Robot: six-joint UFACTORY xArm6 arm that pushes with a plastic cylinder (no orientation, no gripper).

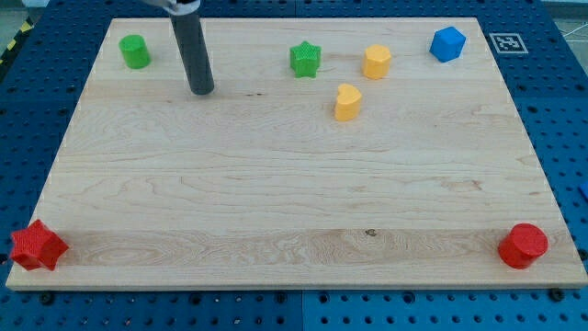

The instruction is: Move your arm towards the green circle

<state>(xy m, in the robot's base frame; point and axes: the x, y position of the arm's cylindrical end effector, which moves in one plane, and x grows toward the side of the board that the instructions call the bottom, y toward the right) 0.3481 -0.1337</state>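
Observation:
The green circle (pixel 135 51) is a round green block near the board's top left corner. My tip (pixel 201 90) is at the end of the dark rod that comes down from the view's top. It rests on the board to the right of the green circle and a little below it, apart from it by a clear gap. It touches no block.
A green star (pixel 305 60), a yellow hexagon (pixel 377 62) and a yellow heart (pixel 347 102) sit at top centre. A blue block (pixel 448 43) is at top right. A red star (pixel 37 246) is at the bottom left corner, a red circle (pixel 523 245) at bottom right.

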